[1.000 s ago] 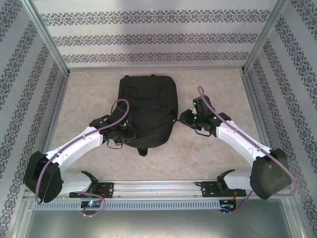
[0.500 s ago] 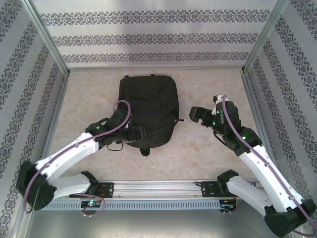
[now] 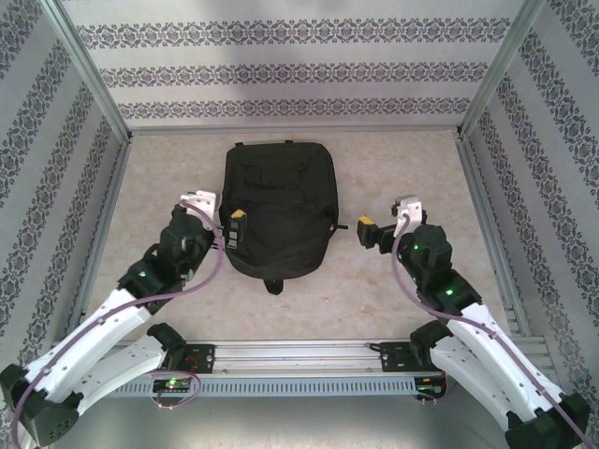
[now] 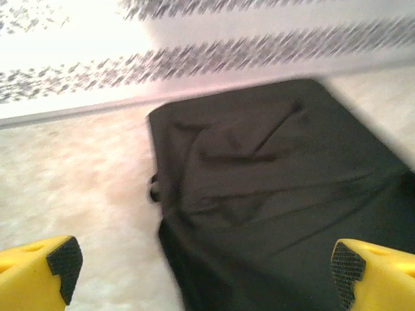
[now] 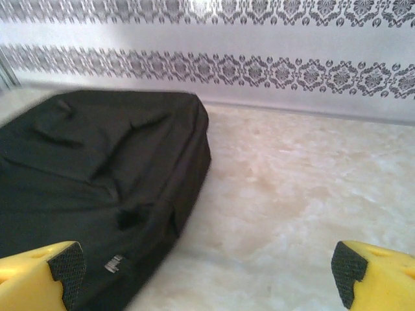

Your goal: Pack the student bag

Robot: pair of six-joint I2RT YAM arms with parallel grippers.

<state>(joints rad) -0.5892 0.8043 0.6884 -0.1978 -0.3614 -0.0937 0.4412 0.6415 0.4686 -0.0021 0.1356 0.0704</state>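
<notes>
L gripper (image 3: 232,227) & R gripper (image 3: 367,230) both wide open now, holding nothing. They've let go and backed off the student bag (image 3: 281,208), which lies flat mid-table (image 3: 159,178), between them. Bag looks shut, so packing prob. done.

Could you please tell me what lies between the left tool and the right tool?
The student bag lies flat between the left tool and the right tool, as the top view shows.

No readable text, white tag (image 5: 113,264) on student bag (image 5: 97,162) illegible
</notes>
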